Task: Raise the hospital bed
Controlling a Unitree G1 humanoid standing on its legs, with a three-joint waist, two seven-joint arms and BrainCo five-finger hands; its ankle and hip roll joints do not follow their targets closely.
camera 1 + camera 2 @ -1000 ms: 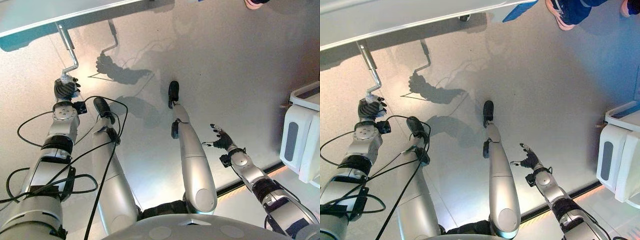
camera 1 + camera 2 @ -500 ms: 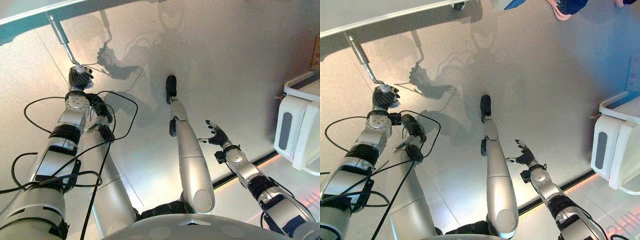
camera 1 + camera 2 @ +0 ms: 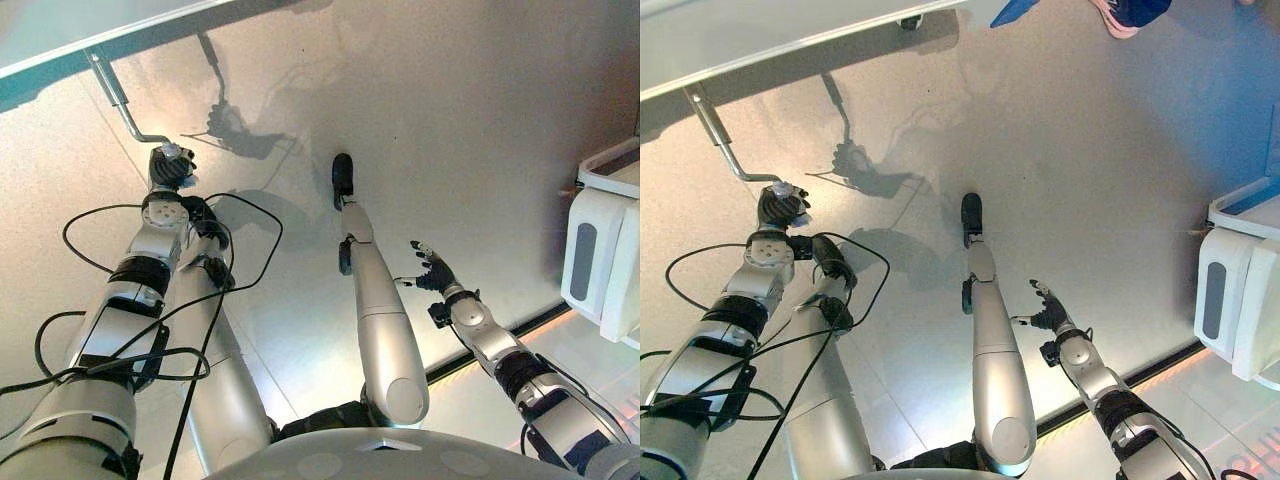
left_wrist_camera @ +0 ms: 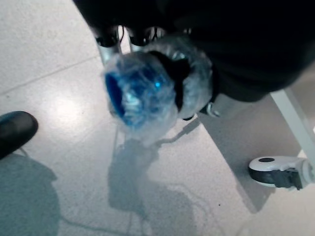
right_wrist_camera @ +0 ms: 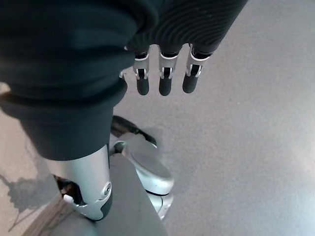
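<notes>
The hospital bed's pale edge [image 3: 100, 35] runs along the far left. A metal crank rod [image 3: 115, 95] slopes down from under it and bends toward my left hand [image 3: 170, 168]. That hand is shut on the crank's handle [image 4: 140, 96], a blue grip wrapped in clear plastic, with the fingers [image 4: 109, 42] curled over it. My right hand [image 3: 432, 272] hangs low on the right, well away from the bed. Its fingers [image 5: 165, 81] are straight and hold nothing.
A white cabinet [image 3: 600, 260] stands at the right edge. One of the bed's caster wheels [image 4: 275, 172] rests on the floor close to the crank. A person's shoe [image 3: 1120, 15] shows at the far side, beyond the bed.
My left hand has swung the crank handle round to the right, so the rod's bent end now points sideways. The camera has shifted a little. The right hand has stayed put.
</notes>
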